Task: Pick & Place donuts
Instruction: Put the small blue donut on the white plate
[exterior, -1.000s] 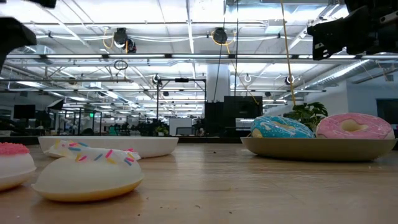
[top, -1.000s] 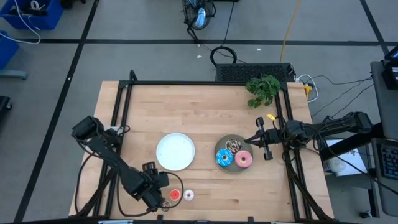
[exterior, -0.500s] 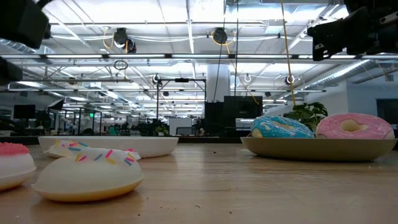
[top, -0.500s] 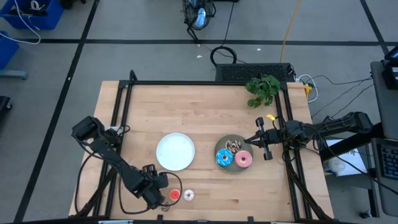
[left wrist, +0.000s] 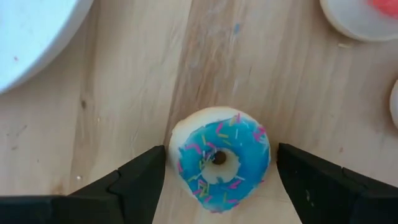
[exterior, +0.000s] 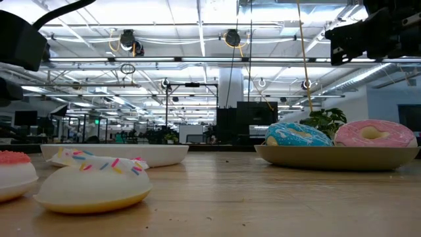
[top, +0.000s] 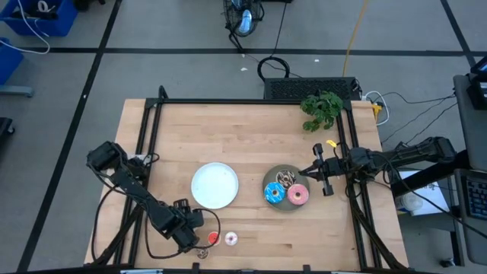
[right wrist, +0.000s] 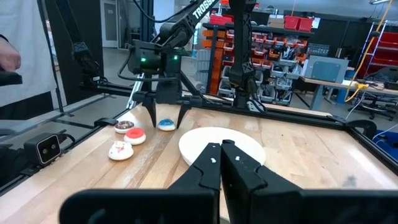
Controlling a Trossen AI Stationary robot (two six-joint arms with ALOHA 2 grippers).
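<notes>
A blue mini donut (left wrist: 221,158) lies flat on the wooden table near its near left edge. My left gripper (left wrist: 221,155) points down over it, open, with one finger on either side and a narrow gap to each. In the high view my left gripper (top: 186,232) hides this donut. Beside it lie a red mini donut (top: 213,238) and a pale sprinkled one (top: 230,239). A brown mini donut (right wrist: 124,126) shows in the right wrist view. Three larger donuts rest on the grey plate (top: 272,180). My right gripper (top: 304,173) hangs shut by that plate's right side.
A white plate (top: 214,185) lies at the table's middle, just beyond my left gripper. A green plant (top: 322,109) stands at the far right corner. Black frame rails run along the table's edges. A person's hand (right wrist: 9,62) shows beyond the table's near side.
My left gripper has come down toward the blue mini donut, still pointing down. In the low view its arm has sunk into the picture at the upper left. The donuts and plates have kept their places.
</notes>
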